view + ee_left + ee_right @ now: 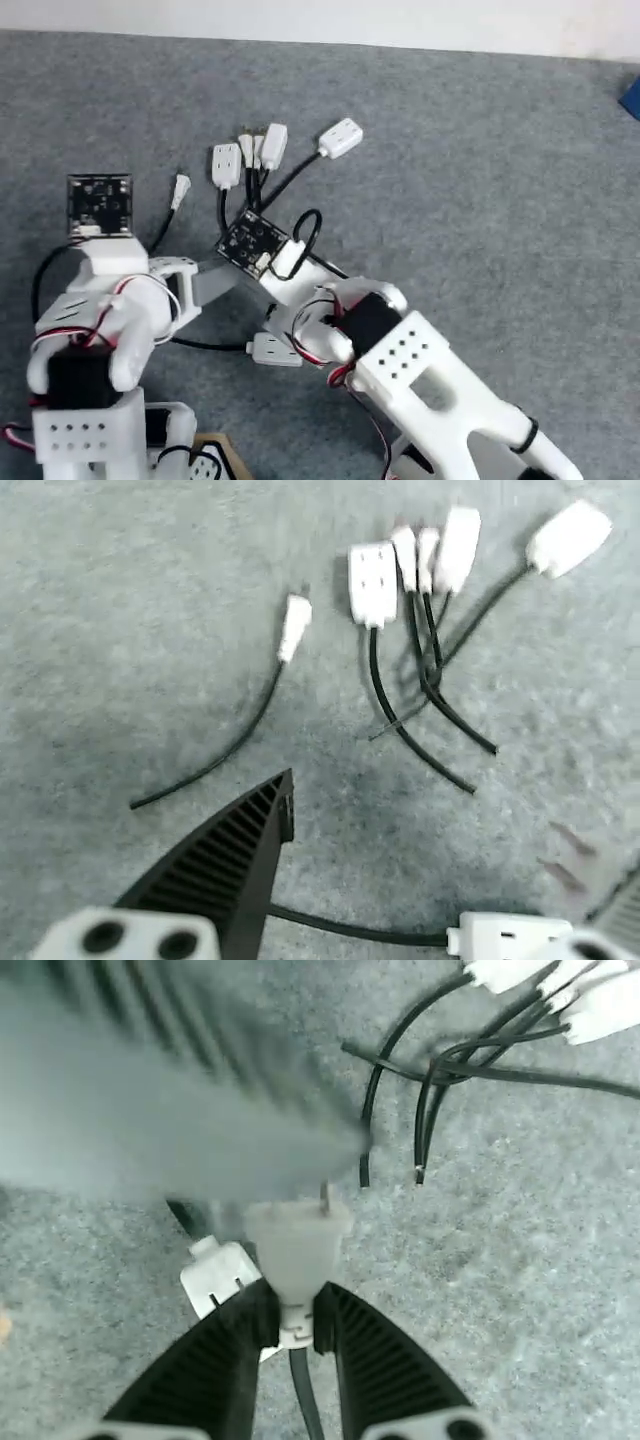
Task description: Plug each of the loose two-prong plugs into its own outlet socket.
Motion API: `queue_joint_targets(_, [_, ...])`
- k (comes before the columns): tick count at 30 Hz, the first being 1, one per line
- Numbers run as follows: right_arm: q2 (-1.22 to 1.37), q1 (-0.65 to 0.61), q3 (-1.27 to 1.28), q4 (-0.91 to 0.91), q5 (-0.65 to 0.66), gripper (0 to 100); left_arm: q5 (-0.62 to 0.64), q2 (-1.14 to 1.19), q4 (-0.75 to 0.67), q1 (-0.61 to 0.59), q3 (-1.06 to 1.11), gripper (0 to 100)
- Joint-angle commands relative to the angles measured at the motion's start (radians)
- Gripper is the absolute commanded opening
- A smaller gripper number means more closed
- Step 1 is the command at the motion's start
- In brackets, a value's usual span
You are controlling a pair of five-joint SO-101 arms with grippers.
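No legible text, label, brand, number or sign was found on any plug, socket, board or arm. Markings on the boards are too small and blurred to be read.

The sockets and plugs bunch tightly at the far side, their black cords fanning back across the approach. Open carpet lies right of the bunch and between it and the lone plug. Nearer, the right gripper, clamped on a held plug, crowds against the left arm's grey finger.
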Motion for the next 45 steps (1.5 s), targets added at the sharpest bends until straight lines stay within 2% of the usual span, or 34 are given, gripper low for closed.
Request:
queue_joint_targets(1, [-0.039, -0.01, -0.039, 0.007, -0.003, 0.8, -0.011, 0.008, -0.109, 0.033, 0.116, 50])
queue_joint_targets(5, [-0.031, -0.008, -0.171, 0.09, 0.002, 0.8, -0.011, 0.007, -0.189, 0.054, 0.229, 49])
queue_joint_targets(12, [-0.025, -0.004, -0.371, 0.208, 0.06, 0.8, -0.011, 0.007, -0.193, 0.054, 0.248, 49])
queue_joint_targets(22, [0.157, -0.004, -0.438, 0.265, 0.064, 0.8, -0.037, -0.001, -0.203, 0.047, 0.286, 49])
queue_joint_targets(24, [0.2, -0.004, -0.435, 0.295, 0.069, 0.8, -0.035, -0.002, -0.207, 0.005, 0.278, 49])
queue_joint_targets(29, [0.275, 0.008, -0.433, 0.403, 0.158, 0.8, 0.009, 0.007, -0.29, -0.196, 0.274, 49])
queue_joint_targets(32, [0.288, 0.038, -0.433, 0.444, 0.255, 0.8, 0.017, 0.008, -0.293, -0.234, 0.297, 49])
queue_joint_targets(38, [0.297, 0.051, -0.433, 0.49, 0.589, 0.8, 0.015, 0.008, -0.338, -0.265, 0.355, 49])
queue_joint_targets(45, [0.297, 0.05, -0.432, 0.487, 0.793, 0.9, 0.014, 0.008, -0.382, -0.266, 0.398, 49])
